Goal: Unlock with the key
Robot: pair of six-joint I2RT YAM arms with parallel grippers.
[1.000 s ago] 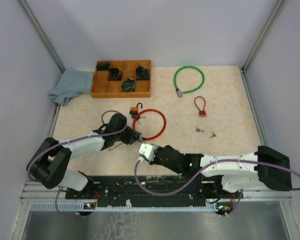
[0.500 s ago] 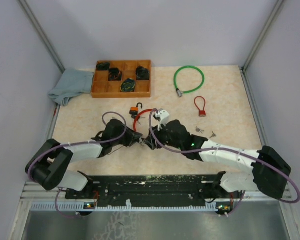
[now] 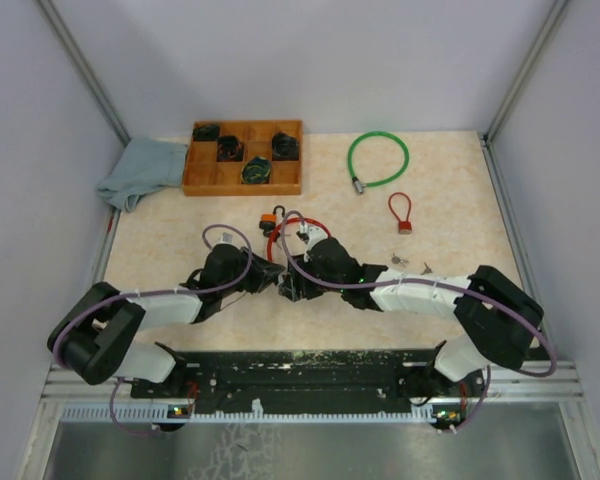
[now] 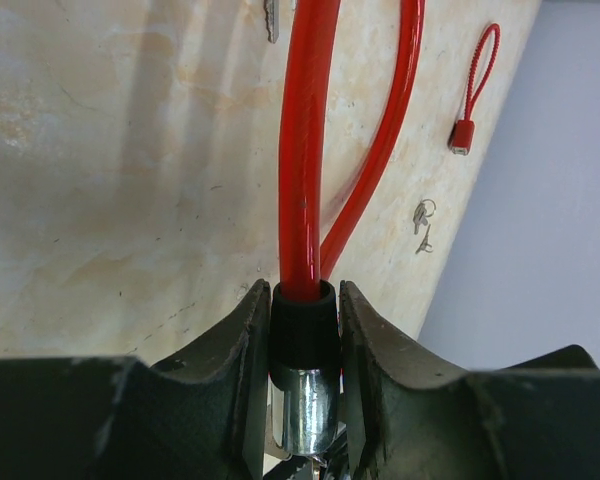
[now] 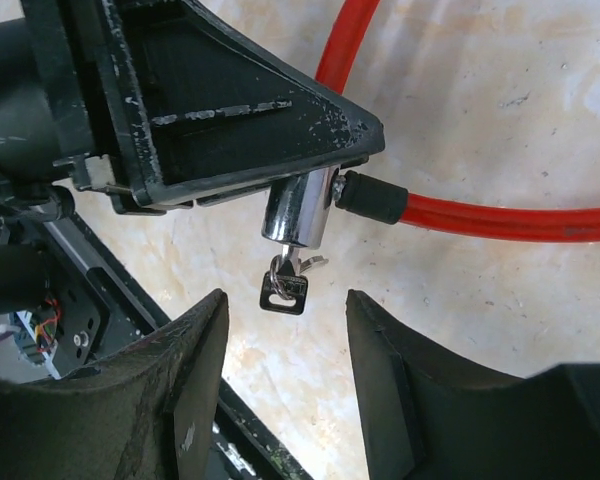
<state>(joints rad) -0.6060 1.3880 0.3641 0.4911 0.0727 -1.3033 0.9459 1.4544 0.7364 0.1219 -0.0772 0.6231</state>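
One wooden tray (image 3: 205,176) sits upper left of centre in the top view. Four of its compartments hold a dark bundle (image 3: 255,172) each; what the bundles are I can't make out. The other compartments show bare wood.

Counting from the left edge: one grey-blue cloth (image 3: 140,170), touching the tray's left side. One orange padlock (image 3: 270,218) lies below the tray. There are three cable locks: the big red cable (image 4: 300,150) at centre, a green one (image 3: 378,134) upper right, and a small red one (image 3: 405,228) below that. Two loose keys (image 3: 398,260) lie right of centre.

At centre the left gripper (image 4: 305,330) is clamped on the red cable's black collar and metal barrel. One key (image 5: 284,290) hangs in the barrel's end. The right gripper (image 5: 285,305) stands with its fingers apart on either side of that key, not touching it.
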